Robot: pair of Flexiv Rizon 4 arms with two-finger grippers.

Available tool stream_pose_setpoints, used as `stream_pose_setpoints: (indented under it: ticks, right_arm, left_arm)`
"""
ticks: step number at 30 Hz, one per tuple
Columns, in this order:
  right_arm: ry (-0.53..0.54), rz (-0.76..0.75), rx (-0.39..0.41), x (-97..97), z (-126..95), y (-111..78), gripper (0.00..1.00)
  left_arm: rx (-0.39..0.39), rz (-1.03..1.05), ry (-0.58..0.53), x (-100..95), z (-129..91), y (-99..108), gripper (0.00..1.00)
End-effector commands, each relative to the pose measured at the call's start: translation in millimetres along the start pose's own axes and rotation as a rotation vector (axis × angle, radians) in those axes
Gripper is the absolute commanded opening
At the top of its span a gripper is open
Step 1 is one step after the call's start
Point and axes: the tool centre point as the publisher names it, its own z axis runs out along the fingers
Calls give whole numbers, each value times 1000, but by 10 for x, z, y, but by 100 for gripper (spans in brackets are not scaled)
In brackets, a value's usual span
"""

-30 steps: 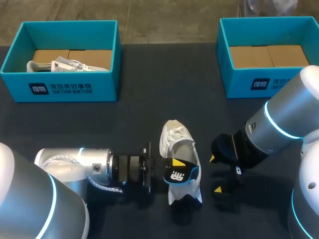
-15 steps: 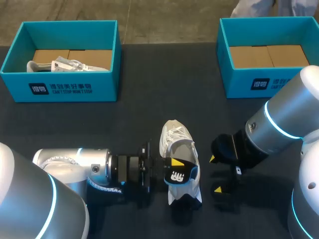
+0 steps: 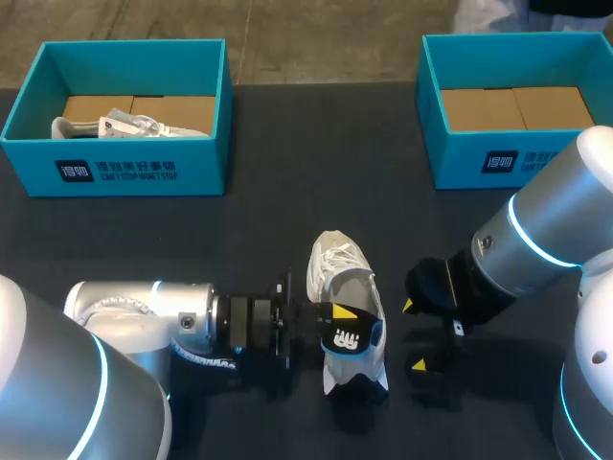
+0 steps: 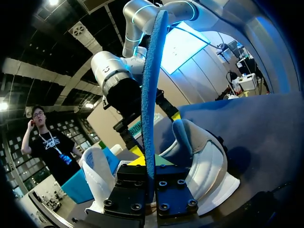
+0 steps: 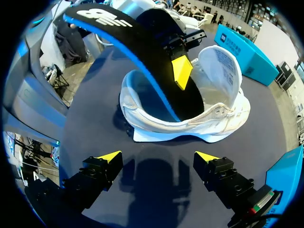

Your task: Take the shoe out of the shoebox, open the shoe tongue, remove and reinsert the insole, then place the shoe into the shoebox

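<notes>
A white shoe (image 3: 341, 273) stands on the dark table between my two arms. My left gripper (image 3: 318, 324) is shut on a black and blue insole (image 3: 349, 337), whose lower end reaches into the shoe's opening. In the left wrist view the insole (image 4: 151, 90) stands edge-on out of the left gripper (image 4: 151, 186), with the shoe (image 4: 205, 159) just beyond. My right gripper (image 3: 414, 335) hangs open to the right of the shoe, apart from it. From the right wrist, the shoe (image 5: 213, 118) and insole (image 5: 142, 52) lie ahead of the right gripper (image 5: 157, 156).
A teal shoebox (image 3: 115, 168) at the back left holds another white shoe (image 3: 124, 125). A second teal shoebox (image 3: 498, 158) at the back right shows only its cardboard floor. Bare dark table lies between the boxes and the shoe.
The left gripper and the insole have hardly moved. The right arm has not moved.
</notes>
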Motion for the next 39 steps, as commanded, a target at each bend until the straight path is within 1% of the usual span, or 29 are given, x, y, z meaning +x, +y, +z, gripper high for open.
stream_pose_setpoints:
  ticks: [1,6,22,30,39]
  right_arm:
    - [-3,0,2,11,8,4,100]
    - [-3,0,2,11,8,4,100]
    - [-3,0,2,11,8,4,100]
    - [-3,0,2,11,8,4,100]
    - [-3,0,2,11,8,4,100]
  left_arm:
    - [-16,9,0,11,54,-6,0]
    - [-56,12,-10,3,75,33,0]
    - [-96,4,10,-26,120,122,0]
    - [-104,-3,11,-47,100,174,0]
    - [-76,-12,8,-80,95,166,0]
